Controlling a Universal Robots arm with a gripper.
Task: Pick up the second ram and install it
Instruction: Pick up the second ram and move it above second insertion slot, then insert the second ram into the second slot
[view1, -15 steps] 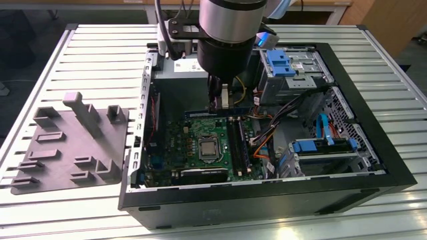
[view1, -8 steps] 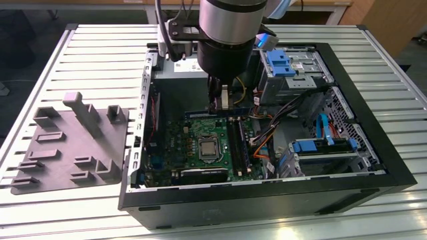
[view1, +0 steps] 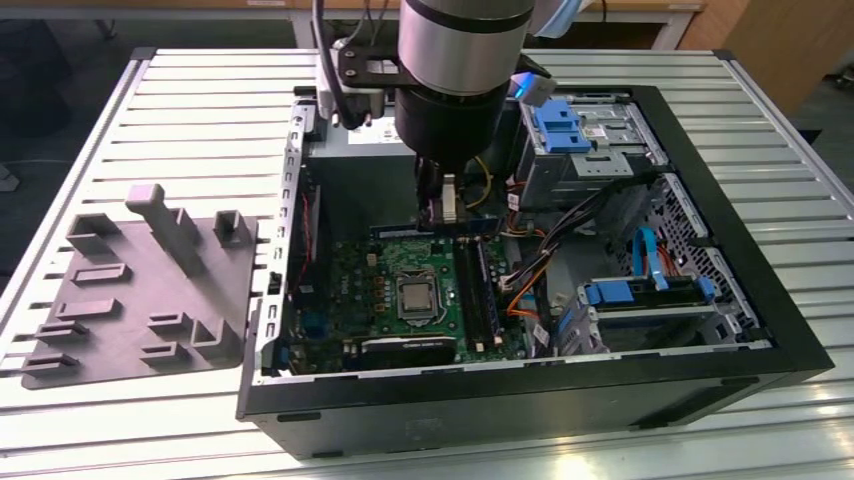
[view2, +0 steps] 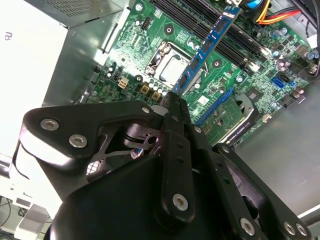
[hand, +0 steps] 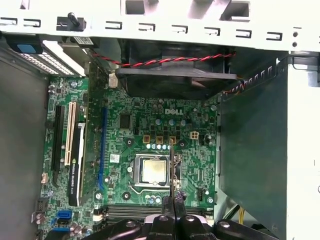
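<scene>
Blue-green, thin and stiff, the second ram (view2: 205, 47) seems light but fragile; my gripper (view2: 173, 98) pinches its flat faces near the middle.

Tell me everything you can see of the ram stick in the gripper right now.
The second ram is a thin, narrow blue-green board with a row of small black chips. The gripper is shut near the middle, so the stick juts out on both sides. It hangs inside the open case over the motherboard, between the processor socket and the long black slots. Whether it touches a slot is unclear.
</scene>
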